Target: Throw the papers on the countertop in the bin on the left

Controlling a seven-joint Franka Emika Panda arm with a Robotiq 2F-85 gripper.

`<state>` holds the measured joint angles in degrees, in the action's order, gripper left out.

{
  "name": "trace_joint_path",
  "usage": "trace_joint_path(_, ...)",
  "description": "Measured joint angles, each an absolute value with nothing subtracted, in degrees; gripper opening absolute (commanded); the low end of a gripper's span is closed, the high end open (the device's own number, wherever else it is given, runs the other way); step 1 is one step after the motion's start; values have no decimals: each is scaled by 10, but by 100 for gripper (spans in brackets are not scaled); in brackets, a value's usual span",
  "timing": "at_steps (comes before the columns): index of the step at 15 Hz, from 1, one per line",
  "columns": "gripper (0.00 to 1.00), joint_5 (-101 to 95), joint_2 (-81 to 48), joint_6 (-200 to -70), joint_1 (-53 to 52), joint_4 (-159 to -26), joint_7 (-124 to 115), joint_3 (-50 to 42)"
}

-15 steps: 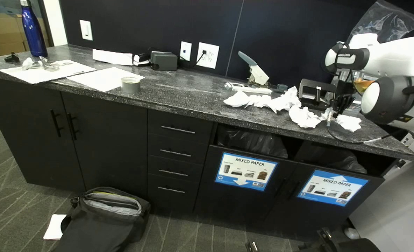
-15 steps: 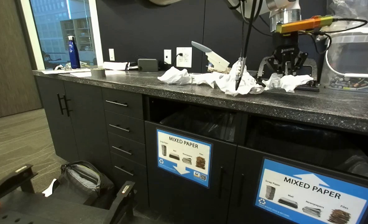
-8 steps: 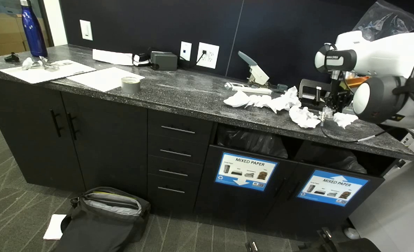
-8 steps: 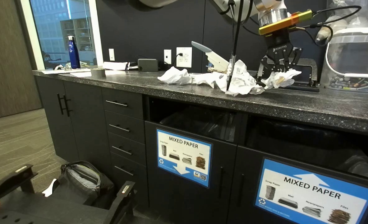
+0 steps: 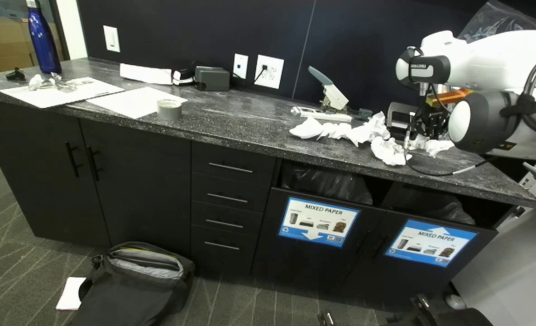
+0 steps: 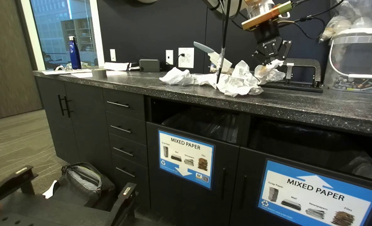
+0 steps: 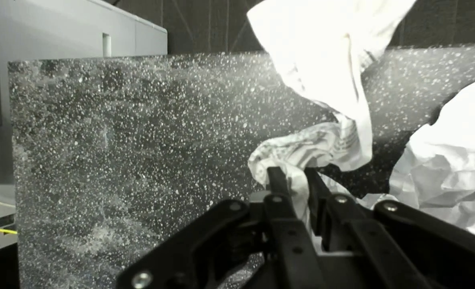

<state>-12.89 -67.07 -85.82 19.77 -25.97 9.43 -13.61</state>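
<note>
My gripper (image 7: 293, 178) is shut on a crumpled white paper (image 7: 321, 56), which bunches between the fingers and spreads beyond them. In an exterior view the gripper (image 6: 272, 61) is tilted, with the held paper (image 6: 269, 73) under it at the right end of the pile; whether its underside touches the countertop (image 6: 346, 103) I cannot tell. More crumpled papers (image 6: 239, 82) lie to its left in a loose row, also seen in an exterior view as papers (image 5: 388, 150). The bin on the left (image 6: 201, 122) is a dark opening with a plastic liner above a blue-edged label (image 6: 186, 158).
A grey-and-white lever tool (image 6: 216, 59) stands behind the papers, and a black punch (image 6: 308, 67) behind the gripper. A clear bucket (image 6: 357, 66) stands at the right. A second bin (image 6: 314, 144) opens to the right. Tape (image 5: 169, 110), flat sheets (image 5: 132, 102) and a bottle (image 5: 44, 40) sit farther left.
My gripper has moved left and up and has tilted. The paper in it has come along, rising toward the rest of the pile; the nearest wad there has shifted slightly left.
</note>
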Motion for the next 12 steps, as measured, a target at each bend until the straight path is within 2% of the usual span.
trace_joint_path(12, 18, -254, -608, -469, 188, -262, 101, -207)
